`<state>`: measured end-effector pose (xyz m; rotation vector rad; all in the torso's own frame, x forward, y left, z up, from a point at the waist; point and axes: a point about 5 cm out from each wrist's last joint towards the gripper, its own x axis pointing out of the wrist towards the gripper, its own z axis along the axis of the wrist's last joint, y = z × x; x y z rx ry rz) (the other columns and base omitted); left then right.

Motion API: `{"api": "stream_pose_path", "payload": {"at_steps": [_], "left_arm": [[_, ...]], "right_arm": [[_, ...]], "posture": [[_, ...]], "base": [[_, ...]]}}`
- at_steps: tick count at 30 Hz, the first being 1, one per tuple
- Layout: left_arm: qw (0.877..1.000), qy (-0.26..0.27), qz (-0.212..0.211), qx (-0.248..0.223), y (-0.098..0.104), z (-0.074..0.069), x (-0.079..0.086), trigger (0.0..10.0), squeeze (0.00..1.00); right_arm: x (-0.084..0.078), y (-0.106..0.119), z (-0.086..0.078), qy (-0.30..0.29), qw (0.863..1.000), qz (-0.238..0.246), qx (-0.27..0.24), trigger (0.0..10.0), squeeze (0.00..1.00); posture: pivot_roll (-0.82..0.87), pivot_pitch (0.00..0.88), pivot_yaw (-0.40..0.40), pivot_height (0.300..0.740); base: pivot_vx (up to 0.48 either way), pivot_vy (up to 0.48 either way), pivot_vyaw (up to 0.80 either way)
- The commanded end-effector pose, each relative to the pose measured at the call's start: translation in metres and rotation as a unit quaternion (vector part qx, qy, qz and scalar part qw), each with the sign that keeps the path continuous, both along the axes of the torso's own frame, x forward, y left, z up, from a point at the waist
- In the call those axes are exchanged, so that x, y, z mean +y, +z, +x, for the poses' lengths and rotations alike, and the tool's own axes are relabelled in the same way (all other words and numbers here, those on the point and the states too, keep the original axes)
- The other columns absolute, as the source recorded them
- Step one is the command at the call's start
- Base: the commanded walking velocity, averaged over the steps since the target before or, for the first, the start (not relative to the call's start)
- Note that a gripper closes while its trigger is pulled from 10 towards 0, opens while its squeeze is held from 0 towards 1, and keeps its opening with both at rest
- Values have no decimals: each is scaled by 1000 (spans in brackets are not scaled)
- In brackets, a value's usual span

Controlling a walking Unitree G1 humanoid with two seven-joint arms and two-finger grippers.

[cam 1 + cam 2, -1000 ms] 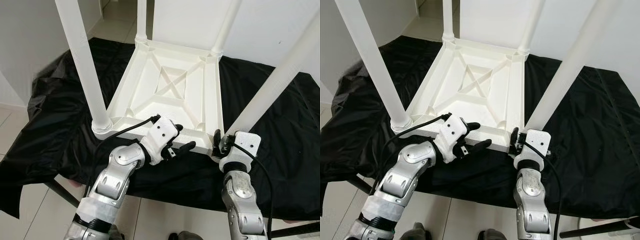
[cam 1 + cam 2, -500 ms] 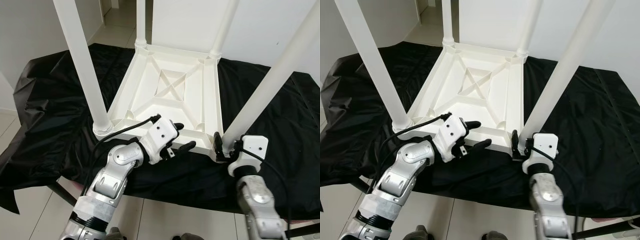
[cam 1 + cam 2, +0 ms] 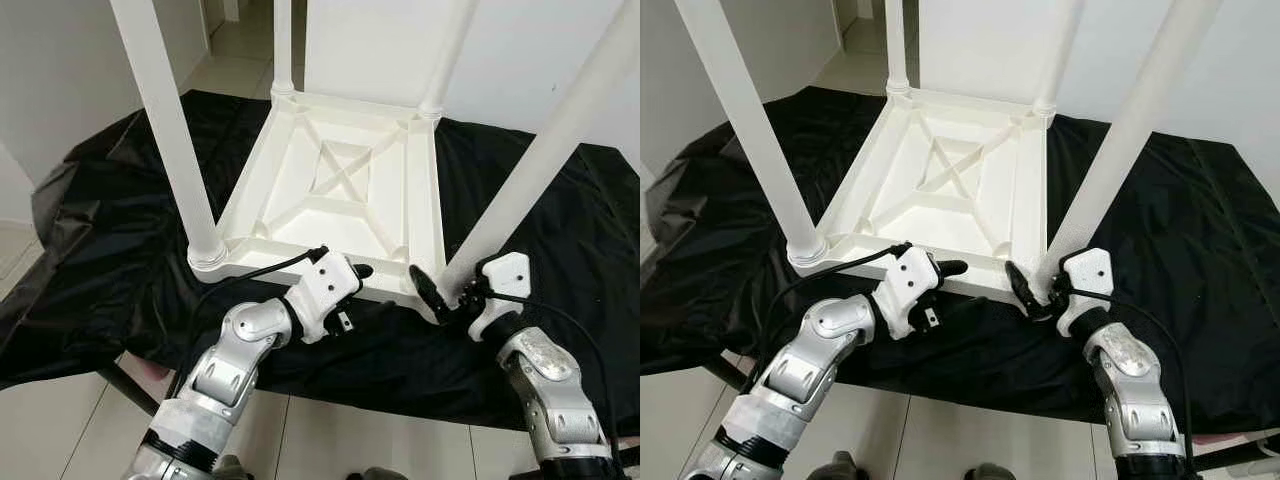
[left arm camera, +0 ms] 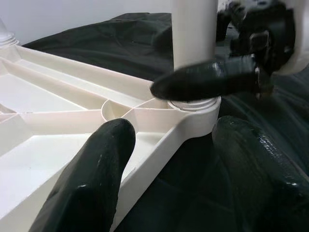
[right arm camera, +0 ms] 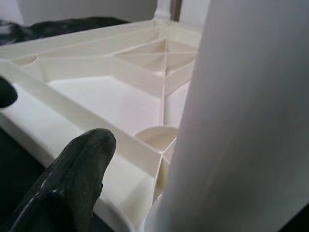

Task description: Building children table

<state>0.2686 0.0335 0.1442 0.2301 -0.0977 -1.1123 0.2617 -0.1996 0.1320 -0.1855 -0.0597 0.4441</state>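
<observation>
The white table (image 3: 345,185) lies upside down on a black cloth (image 3: 110,240), legs up. The left gripper (image 4: 169,159) stands open astride the near rim, as its wrist view shows. The right gripper (image 3: 440,295) seems spread around the near right leg (image 5: 241,121); the far finger is hidden.

Bright, even daylight; wrist views blurred close-up.

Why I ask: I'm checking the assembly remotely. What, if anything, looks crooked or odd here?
Nothing stands out. The white table lies upside down on the black cloth, all four legs seated in their corners, with the left gripper and right gripper at its near edge.
</observation>
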Motion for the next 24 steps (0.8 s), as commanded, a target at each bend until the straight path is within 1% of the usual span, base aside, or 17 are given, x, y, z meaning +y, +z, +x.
{"api": "stream_pose_path", "payload": {"at_steps": [1,5,6,7,8,9,10,11,12,15,17,20,22,23,24], "left_arm": [[1000,-31,3,-1,0,-1,-4,10000,0],[999,-35,1,-4,1,-2,-6,10000,0],[999,-36,0,-4,2,-3,-7,10000,0],[999,-36,0,-4,2,-3,-7,10000,0],[999,-36,0,-4,2,-2,-7,10000,0],[999,-36,0,-5,3,-2,-6,10000,0],[999,-36,0,-5,3,-2,-6,10000,0],[999,-36,0,-5,3,-2,-6,10000,0],[999,-37,0,-5,3,-2,-6,10000,0],[999,-37,0,-6,3,-2,-6,10000,0],[999,-39,-1,-6,4,-2,-7,10000,0],[999,-40,-1,-7,4,-2,-7,10000,0],[999,-40,-2,-8,4,-2,-7,10000,0],[999,-40,-2,-8,4,-1,-7,10000,0],[999,-40,-2,-8,4,-1,-7,10000,0]], "right_arm": [[0,-5,2,20,1000,-6,12,10000,0],[-4,-9,5,34,999,-4,19,10000,0],[-4,-9,6,36,999,-3,20,9725,0],[-4,-9,6,36,999,-3,20,9725,0],[-5,-10,7,41,999,1,22,6157,0],[-5,-11,7,40,999,0,22,3608,0],[-5,-11,7,40,999,0,22,3608,0],[-5,-12,8,40,999,-1,23,1961,0],[-6,-12,8,39,999,-2,23,0,0],[-7,-13,8,39,999,-1,23,0,0],[-7,-16,4,40,999,10,28,0,0],[-6,-18,2,33,999,13,25,0,0],[-6,-17,2,21,999,24,20,0,0],[-5,-16,2,16,999,33,19,9294,0],[-5,-16,1,9,999,39,18,10000,0]], "posture": [[30,0,-24,740],[36,0,-22,740],[37,0,-22,740],[37,0,-22,740],[38,0,-20,740],[38,0,-20,740],[38,0,-20,740],[38,0,-18,740],[38,0,-18,740],[38,0,-18,740],[39,0,-18,740],[37,0,-16,740],[37,0,-16,740],[37,0,-16,740],[37,0,-16,740]], "base": [[0,0,0],[0,0,0],[0,0,0],[0,0,0],[0,0,0],[0,0,0],[0,0,0],[0,0,0],[0,0,0],[0,0,0],[0,0,0],[0,0,0],[0,0,0],[0,0,0],[0,0,0]]}}
